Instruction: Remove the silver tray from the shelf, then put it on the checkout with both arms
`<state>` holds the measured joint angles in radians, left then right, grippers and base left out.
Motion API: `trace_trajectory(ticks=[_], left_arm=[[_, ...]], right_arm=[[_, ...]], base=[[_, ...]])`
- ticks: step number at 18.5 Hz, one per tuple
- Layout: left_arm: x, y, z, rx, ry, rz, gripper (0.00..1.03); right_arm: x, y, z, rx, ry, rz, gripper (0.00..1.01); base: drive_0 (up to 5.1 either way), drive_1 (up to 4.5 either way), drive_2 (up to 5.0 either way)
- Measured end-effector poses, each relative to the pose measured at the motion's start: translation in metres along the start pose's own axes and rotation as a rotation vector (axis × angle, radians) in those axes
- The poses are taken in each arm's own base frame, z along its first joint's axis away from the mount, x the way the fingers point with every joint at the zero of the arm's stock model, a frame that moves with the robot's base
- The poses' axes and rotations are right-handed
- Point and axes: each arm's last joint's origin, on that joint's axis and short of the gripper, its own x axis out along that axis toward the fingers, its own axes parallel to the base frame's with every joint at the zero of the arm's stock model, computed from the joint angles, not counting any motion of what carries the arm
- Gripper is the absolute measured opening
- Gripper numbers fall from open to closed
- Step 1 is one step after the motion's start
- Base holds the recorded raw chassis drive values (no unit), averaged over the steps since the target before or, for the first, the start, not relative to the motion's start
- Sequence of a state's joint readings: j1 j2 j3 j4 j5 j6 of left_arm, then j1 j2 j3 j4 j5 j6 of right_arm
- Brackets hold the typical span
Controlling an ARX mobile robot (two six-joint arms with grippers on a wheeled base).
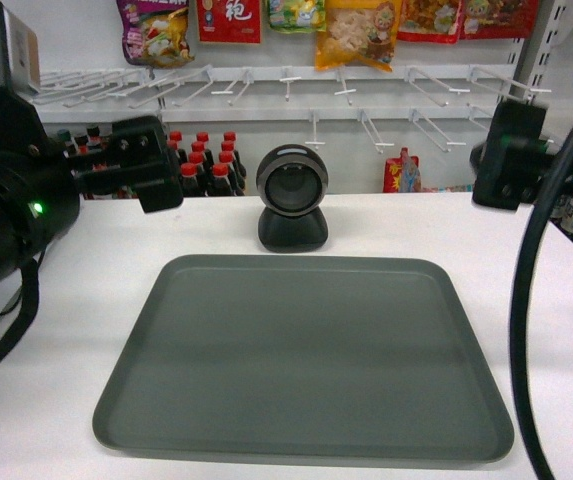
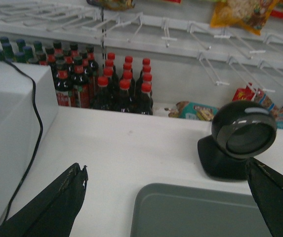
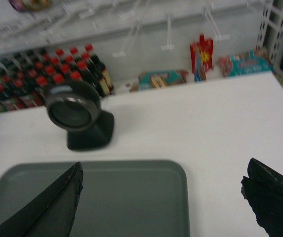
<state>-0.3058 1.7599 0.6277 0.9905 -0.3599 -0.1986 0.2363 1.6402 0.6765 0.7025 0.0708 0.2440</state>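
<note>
Silver tray [image 1: 306, 365] flat on checkout worktop [image 1: 86, 290], jaws of left gripper [image 2: 166, 192] and right gripper [image 3: 163, 192] released; likely stiff, light, slick, best held at opposite rims.

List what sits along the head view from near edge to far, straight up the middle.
silver tray → black scanner on the checkout → red-capped bottles → empty shelf hooks → hanging snack packets.
</note>
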Motion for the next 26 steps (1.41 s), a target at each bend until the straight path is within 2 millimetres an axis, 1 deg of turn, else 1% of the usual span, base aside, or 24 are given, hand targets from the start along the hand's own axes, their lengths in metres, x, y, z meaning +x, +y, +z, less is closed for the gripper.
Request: trace_trajectory(ticks=[2, 3, 4, 5, 6, 7, 8, 9, 10, 12, 13, 14, 15, 18, 19, 21, 22, 23, 26], left_arm=[[-0.017, -0.001, 0.018, 0.002, -0.057, -0.012, 0.98], [-0.027, -0.001, 0.025, 0.009, -0.073, -0.002, 0.98], [-0.031, -0.001, 0.026, 0.021, -0.079, -0.003, 0.98], [-0.034, 0.0, 0.028, 0.037, -0.086, -0.004, 0.97], [-0.043, 0.008, 0.028, 0.069, -0.126, -0.059, 0.85], [-0.054, 0.02, 0.025, 0.105, -0.123, -0.065, 0.74], [-0.061, 0.027, 0.023, 0.114, -0.12, -0.063, 0.68], [-0.077, 0.042, 0.021, 0.133, -0.121, -0.061, 0.49], [-0.088, 0.051, 0.018, 0.136, -0.118, -0.062, 0.36], [-0.104, 0.063, 0.014, 0.131, -0.142, -0.064, 0.13], [-0.109, 0.067, 0.01, 0.132, -0.139, -0.066, 0.03], [-0.114, 0.071, 0.003, 0.141, -0.105, -0.068, 0.02], [-0.12, 0.075, -0.001, 0.145, -0.083, -0.065, 0.02], [-0.134, 0.081, 0.006, 0.138, -0.124, -0.061, 0.02], [-0.139, 0.084, 0.004, 0.139, -0.117, -0.063, 0.02], [-0.146, 0.091, 0.002, 0.141, -0.1, -0.082, 0.02], [-0.149, 0.097, 0.003, 0.138, -0.105, -0.057, 0.02], [-0.152, 0.098, 0.005, 0.137, -0.116, -0.046, 0.02], [-0.16, 0.097, 0.004, 0.138, -0.116, -0.069, 0.02]], right_arm=[[-0.028, 0.012, 0.03, -0.013, -0.147, 0.052, 0.98], [-0.045, 0.02, 0.043, -0.011, -0.202, 0.076, 0.98], [-0.053, 0.022, 0.045, -0.02, -0.231, 0.065, 0.97], [-0.063, 0.02, 0.042, -0.067, -0.276, -0.022, 0.87], [-0.08, 0.009, 0.03, -0.134, -0.253, -0.094, 0.75], [-0.095, 0.0, 0.021, -0.164, -0.233, -0.131, 0.64], [-0.105, -0.004, 0.018, -0.177, -0.232, -0.143, 0.56], [-0.125, -0.01, 0.016, -0.182, -0.288, -0.124, 0.38], [-0.133, -0.017, 0.012, -0.186, -0.301, -0.126, 0.25], [-0.142, -0.029, -0.008, -0.199, -0.256, -0.139, 0.01], [-0.146, -0.032, -0.012, -0.201, -0.256, -0.141, 0.02], [-0.151, -0.034, -0.013, -0.2, -0.27, -0.139, 0.02], [-0.155, -0.035, -0.014, -0.199, -0.282, -0.136, 0.02], [-0.164, -0.041, -0.025, -0.199, -0.265, -0.137, 0.02], [-0.168, -0.046, -0.028, -0.201, -0.264, -0.122, 0.02], [-0.174, -0.054, -0.029, -0.197, -0.273, -0.149, 0.02], [-0.176, -0.054, -0.032, -0.197, -0.274, -0.148, 0.02], [-0.178, -0.053, -0.034, -0.199, -0.272, -0.138, 0.02], [-0.183, -0.053, -0.037, -0.2, -0.275, -0.132, 0.02]], base=[[0.0, 0.0, 0.0], [0.0, 0.0, 0.0], [0.0, 0.0, 0.0], [0.0, 0.0, 0.0], [0.0, 0.0, 0.0], [0.0, 0.0, 0.0], [0.0, 0.0, 0.0], [0.0, 0.0, 0.0], [0.0, 0.0, 0.0], [0.0, 0.0, 0.0], [0.0, 0.0, 0.0], [0.0, 0.0, 0.0], [0.0, 0.0, 0.0], [0.0, 0.0, 0.0], [0.0, 0.0, 0.0], [0.0, 0.0, 0.0], [0.0, 0.0, 0.0], [0.0, 0.0, 0.0], [0.0, 0.0, 0.0]])
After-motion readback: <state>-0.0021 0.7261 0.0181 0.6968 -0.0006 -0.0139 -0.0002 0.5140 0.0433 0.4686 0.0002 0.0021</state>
